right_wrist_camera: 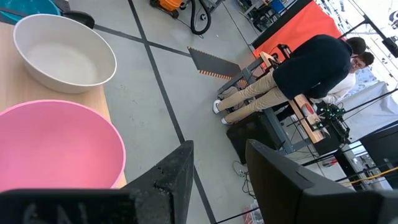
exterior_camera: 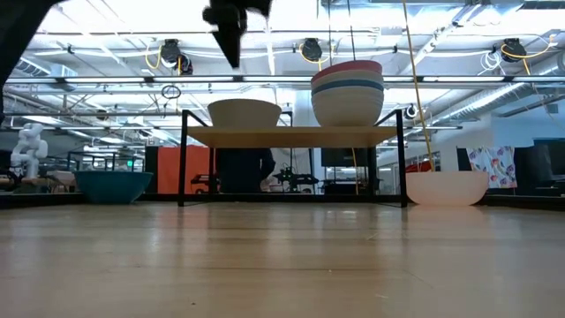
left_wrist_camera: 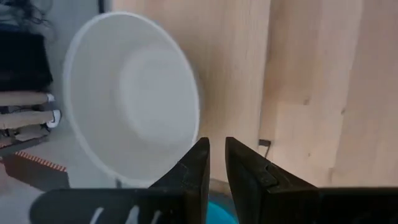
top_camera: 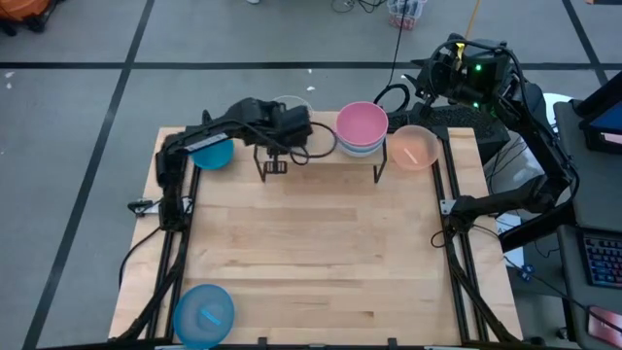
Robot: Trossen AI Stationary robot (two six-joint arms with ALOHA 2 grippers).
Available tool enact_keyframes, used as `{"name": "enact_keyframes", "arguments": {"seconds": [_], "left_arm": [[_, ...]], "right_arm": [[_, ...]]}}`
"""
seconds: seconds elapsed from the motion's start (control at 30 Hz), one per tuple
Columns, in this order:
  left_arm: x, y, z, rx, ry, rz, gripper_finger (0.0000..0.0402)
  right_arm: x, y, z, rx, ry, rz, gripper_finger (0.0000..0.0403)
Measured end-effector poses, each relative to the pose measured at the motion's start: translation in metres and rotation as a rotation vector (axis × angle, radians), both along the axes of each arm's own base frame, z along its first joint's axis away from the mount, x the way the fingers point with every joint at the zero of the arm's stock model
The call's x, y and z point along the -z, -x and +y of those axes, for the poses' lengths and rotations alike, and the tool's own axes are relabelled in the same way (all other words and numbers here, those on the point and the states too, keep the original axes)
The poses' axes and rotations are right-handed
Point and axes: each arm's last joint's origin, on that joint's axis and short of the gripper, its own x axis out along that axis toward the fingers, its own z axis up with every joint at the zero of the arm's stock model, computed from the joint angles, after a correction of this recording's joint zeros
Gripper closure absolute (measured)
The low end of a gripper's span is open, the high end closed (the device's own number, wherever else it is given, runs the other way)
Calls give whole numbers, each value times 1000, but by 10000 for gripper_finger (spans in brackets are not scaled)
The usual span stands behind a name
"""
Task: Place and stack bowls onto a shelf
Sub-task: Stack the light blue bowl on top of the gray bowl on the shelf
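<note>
On the shelf (exterior_camera: 291,135) at the worktop's (top_camera: 321,253) 12 o'clock edge, a white bowl (exterior_camera: 244,112) sits beside a pink-topped stack (exterior_camera: 348,92). The left gripper (top_camera: 275,165) hovers just above the white bowl, fingers (left_wrist_camera: 198,167) nearly closed and empty. The right gripper (right_wrist_camera: 217,180) is raised at 1 o'clock, fingers parted, empty.

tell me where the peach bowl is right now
In the high view the peach bowl sits on the tabletop at the far right, just off the right end of the shelf, beside the pink-topped stack.
</note>
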Motion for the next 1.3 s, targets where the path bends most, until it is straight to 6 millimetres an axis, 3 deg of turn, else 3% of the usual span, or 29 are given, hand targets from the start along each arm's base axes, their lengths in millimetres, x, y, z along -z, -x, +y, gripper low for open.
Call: {"name": "enact_keyframes", "arguments": {"seconds": [0.1, 0.23, 0.57, 0.73, 0.9, 1.13, 1.3], "left_arm": [[-25, 21, -15, -77, 17, -131, 344], [-48, 43, -33, -155, 175, -290, 344], [-59, 49, -93, 81, 232, -305, 344], [-41, 47, -116, 117, 254, -230, 344], [-8, 61, -129, -32, 334, -131, 344], [30, 80, -149, -421, 461, -56, 344], [47, 85, -163, -881, 487, -95, 344]], "right_arm": [[0, 0, 0, 0, 0, 0, 261], [0, 0, 0, -2, 4, 4, 261], [0, 0, 0, -15, 27, 31, 261], [0, 0, 0, -15, 28, 32, 261], [0, 0, 0, -7, 13, 14, 261], [1, 9, 7, 51, -94, -62, 261], [-1, 16, 10, 107, -94, -86, 261]]}}
